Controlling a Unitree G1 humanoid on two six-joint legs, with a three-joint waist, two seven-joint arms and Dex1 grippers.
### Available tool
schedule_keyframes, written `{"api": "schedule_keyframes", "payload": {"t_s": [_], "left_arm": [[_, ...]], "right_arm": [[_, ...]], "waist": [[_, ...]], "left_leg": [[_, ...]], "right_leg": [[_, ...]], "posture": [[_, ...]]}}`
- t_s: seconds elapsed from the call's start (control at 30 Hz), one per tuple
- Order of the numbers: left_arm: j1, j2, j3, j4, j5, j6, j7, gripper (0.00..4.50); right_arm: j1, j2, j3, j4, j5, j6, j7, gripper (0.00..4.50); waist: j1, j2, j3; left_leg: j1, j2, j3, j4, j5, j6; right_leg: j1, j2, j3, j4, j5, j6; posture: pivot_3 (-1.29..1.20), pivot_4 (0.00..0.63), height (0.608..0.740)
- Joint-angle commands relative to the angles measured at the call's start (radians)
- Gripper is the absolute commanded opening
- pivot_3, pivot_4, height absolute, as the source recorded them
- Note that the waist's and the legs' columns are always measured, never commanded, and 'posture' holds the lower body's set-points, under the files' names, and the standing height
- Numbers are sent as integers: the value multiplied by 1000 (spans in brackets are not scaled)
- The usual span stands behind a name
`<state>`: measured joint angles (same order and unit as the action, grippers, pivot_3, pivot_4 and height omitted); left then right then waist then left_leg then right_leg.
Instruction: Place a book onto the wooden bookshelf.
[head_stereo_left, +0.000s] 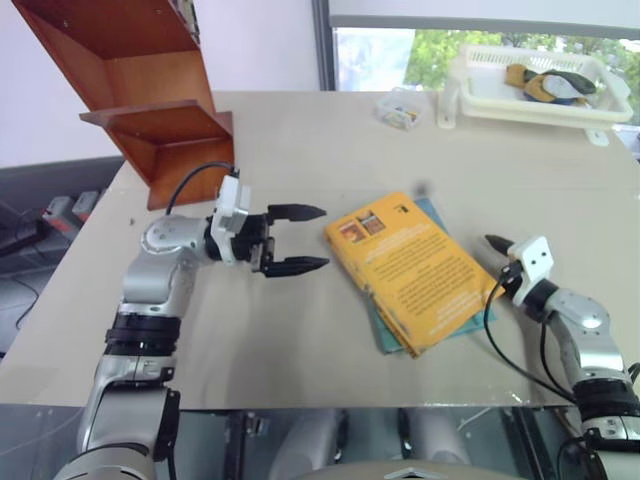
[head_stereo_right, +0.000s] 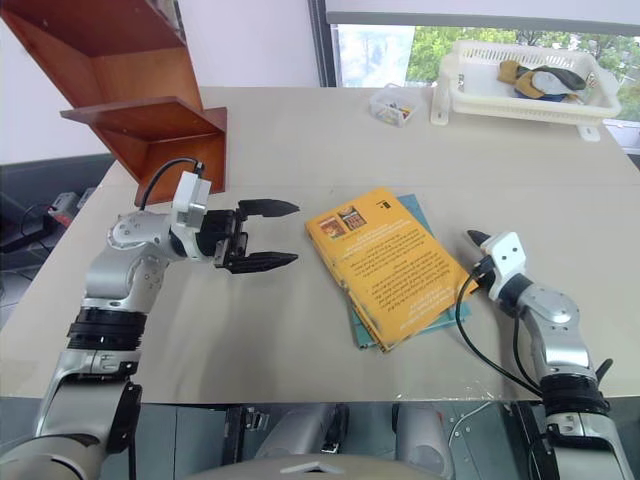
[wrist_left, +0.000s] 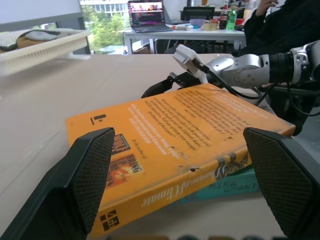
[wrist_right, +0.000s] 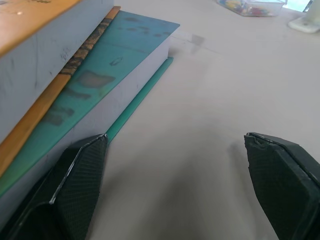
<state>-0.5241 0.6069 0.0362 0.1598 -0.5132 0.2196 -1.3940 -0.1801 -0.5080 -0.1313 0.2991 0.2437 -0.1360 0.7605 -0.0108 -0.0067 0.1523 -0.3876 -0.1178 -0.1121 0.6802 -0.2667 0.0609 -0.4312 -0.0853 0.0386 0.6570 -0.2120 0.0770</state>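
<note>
The book (head_stereo_left: 410, 270), a thick yellow-orange paperback, lies flat on the table on top of a thinner teal book (head_stereo_left: 436, 214). My left gripper (head_stereo_left: 318, 238) hovers just left of it, level and pointing at its spine, open, with nothing between its fingers (wrist_left: 87, 175). My right gripper (head_stereo_left: 500, 255) sits low at the book's right edge, open; one of its fingers (wrist_right: 75, 185) is close beside the teal book's (wrist_right: 115, 60) page edge. The wooden bookshelf (head_stereo_left: 150, 110) stands at the table's far left corner.
A white plastic basket (head_stereo_left: 470, 100) holding gloves sits at the far right. A small clear box (head_stereo_left: 400, 108) stands next to it. In the left wrist view a person (wrist_left: 280, 25) sits beyond the table near a desk with a laptop (wrist_left: 146, 14).
</note>
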Motion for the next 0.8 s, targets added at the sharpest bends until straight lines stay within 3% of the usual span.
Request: {"api": "schedule_keyframes", "payload": {"t_s": [0.03, 0.1, 0.2, 0.3, 0.53, 0.8], "left_arm": [[26, 37, 47, -52, -12, 135, 128, 4457], [37, 43, 58, -71, -41, 193, 157, 4457], [79, 82, 67, -164, -176, 572, 264, 4457], [87, 59, 84, -199, -267, 760, 348, 4457], [104, 29, 61, -241, -277, 790, 390, 4457], [128, 65, 63, -272, -276, 757, 336, 4457]], "right_arm": [[87, -64, -122, -131, 76, 17, 5, 4500], [116, -77, -144, -168, 87, 34, -9, 4500], [239, -140, -240, -209, 103, 18, 18, 4500], [305, -171, -294, -249, 121, 12, 38, 4500], [337, -144, -245, -451, 128, 97, -6, 4500], [303, -80, -73, -605, 80, 193, -51, 4500]], "waist": [[4, 0, 0], [3, 0, 0], [0, 0, 1], [1, 0, 1], [-4, -1, 2], [3, -1, 2]], "left_leg": [[-1, 0, -1, 0, 0, 0], [-1, 0, -1, -2, 0, 0], [-1, 0, -1, -2, 0, 0], [1, 0, -1, -3, -2, 4], [4, 2, -1, -3, -2, 0], [4, 4, -2, -6, 1, -4]], "right_leg": [[0, 0, -1, -1, 0, 0], [0, 0, -1, -2, 0, 0], [0, 0, -1, -2, 0, 0], [1, 0, -1, -1, 0, 0], [3, 1, 0, 0, -1, 0], [2, 2, -1, -1, -1, -1]], "posture": [[0, 150, 699], [0, 150, 699], [0, 150, 699], [0, 150, 699], [0, 150, 699], [0, 150, 699]]}}
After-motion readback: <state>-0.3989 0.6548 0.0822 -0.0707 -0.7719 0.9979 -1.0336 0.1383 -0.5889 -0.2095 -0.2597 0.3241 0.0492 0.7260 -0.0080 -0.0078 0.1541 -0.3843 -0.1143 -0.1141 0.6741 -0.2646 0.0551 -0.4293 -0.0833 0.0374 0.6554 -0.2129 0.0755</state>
